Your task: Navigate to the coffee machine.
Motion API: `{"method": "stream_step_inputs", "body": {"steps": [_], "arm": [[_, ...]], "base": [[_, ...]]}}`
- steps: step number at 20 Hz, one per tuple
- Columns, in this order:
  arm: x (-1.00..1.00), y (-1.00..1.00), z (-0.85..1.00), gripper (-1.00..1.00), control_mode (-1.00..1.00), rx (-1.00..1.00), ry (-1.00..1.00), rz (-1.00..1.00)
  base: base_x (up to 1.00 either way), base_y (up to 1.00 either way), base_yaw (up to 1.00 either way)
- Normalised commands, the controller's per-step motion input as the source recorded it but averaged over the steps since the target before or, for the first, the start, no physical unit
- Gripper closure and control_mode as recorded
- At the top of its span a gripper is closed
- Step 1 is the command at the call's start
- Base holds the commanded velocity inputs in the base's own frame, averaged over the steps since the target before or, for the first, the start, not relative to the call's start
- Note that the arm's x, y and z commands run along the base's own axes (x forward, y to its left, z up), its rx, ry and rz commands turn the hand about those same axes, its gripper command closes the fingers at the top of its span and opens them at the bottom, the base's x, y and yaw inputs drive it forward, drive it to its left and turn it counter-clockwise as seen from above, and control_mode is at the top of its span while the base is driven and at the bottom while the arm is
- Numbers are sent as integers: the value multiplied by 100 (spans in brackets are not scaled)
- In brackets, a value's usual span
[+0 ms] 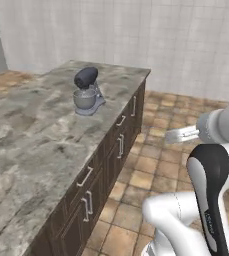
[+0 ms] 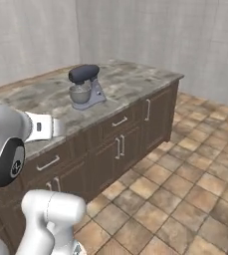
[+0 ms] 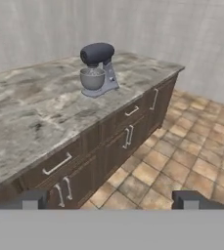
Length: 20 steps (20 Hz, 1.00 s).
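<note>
The two-finger gripper (image 3: 111, 200) hangs with fingers spread, empty, facing a dark-headed grey stand mixer with steel bowl (image 3: 99, 70) on the marbled stone island counter (image 3: 30, 122).

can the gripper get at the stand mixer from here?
Probably not. The stand mixer sits far back on the counter, while the open gripper hangs over the floor in front of the cabinets; the base would likely need to drive closer.

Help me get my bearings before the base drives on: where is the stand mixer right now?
The stand mixer stands on the marble counter near its far end, above the dark drawers, close to the counter's front edge, alone there in the base and hand views.
</note>
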Motion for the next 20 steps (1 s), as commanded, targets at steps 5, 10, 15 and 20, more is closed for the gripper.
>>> {"method": "stream_step_inputs", "body": {"steps": [5,10,15,20], "arm": [[0,0,0,-100,100,0,0,0],[0,0,0,-100,100,0,0,0],[0,0,0,-100,100,0,0,0],[0,0,0,-100,100,0,0,0]], "base": [[0,0,-100],[0,0,-100],[0,0,-100],[0,0,-100]]}}
